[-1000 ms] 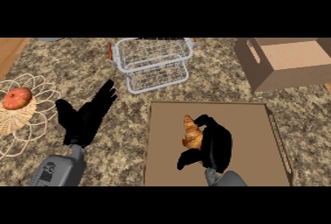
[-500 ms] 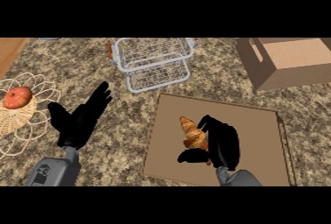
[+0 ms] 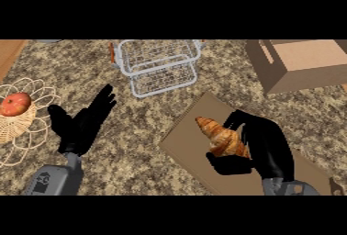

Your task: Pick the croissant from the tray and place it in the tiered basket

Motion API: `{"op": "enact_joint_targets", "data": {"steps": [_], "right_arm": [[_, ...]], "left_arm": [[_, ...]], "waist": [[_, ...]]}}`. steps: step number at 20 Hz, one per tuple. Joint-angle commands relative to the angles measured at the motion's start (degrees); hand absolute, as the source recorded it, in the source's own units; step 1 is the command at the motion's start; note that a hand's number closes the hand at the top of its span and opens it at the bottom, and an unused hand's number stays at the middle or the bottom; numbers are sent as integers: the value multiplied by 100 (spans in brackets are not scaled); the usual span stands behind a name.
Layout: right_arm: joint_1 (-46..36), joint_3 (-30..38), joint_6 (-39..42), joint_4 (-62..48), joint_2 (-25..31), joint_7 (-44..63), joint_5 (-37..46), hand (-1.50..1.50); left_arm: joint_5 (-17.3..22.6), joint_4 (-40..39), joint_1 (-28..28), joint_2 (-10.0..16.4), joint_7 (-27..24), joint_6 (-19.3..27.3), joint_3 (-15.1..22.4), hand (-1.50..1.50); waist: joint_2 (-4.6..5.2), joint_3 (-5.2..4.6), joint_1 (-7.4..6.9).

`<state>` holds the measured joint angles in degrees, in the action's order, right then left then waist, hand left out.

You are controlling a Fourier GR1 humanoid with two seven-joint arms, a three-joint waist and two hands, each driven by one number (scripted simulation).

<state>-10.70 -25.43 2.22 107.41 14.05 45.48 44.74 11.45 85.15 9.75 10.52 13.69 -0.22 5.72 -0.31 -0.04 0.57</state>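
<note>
The golden-brown croissant point(image 3: 221, 137) sits in my right hand point(image 3: 265, 146), whose fingers and thumb curl round it, over the flat brown tray point(image 3: 196, 124). The tray lies skewed on the counter, turned diagonally. The white wire tiered basket point(image 3: 160, 65) stands at the back centre, up and to the left of the croissant. My left hand point(image 3: 80, 125) rests open at the left, fingers straight and pointing up, holding nothing.
A brown cardboard box point(image 3: 301, 62) stands at the back right. A pale wicker dish point(image 3: 19, 120) with a red apple point(image 3: 15, 103) sits at the left edge. A wooden surface shows at the top left corner.
My right hand has closed on the croissant and shifted right. The tray has rotated to a diagonal. The left hand drifted slightly.
</note>
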Motion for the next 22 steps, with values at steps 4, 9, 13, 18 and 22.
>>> {"op": "enact_joint_targets", "data": {"steps": [4, 9, 13, 18, 22], "right_arm": [[-576, 654, 785, 2095, 188, 697, -402, 150], [-1941, 1622, 1652, 2299, 315, 1270, -1046, 150], [-2641, 2084, 2109, 2178, 379, 1488, -1467, 150], [-4539, 1693, 2099, 505, 57, 1925, -1159, 150], [-5172, 1647, 1984, -613, -105, 1626, -1007, 150]], "left_arm": [[-133, -354, 222, -96, -211, 28, -67, 0], [-107, 1, 127, -124, 70, -32, 26, 0], [-163, 152, -93, -98, 32, -84, -17, 0], [-191, -227, 15, -117, -120, -178, -43, 0], [-163, -190, 264, -188, -10, -144, -77, 0]], "waist": [[11, -3, 28], [17, -1, -72], [17, 0, -68], [24, -11, -135], [35, -8, -159]]}}
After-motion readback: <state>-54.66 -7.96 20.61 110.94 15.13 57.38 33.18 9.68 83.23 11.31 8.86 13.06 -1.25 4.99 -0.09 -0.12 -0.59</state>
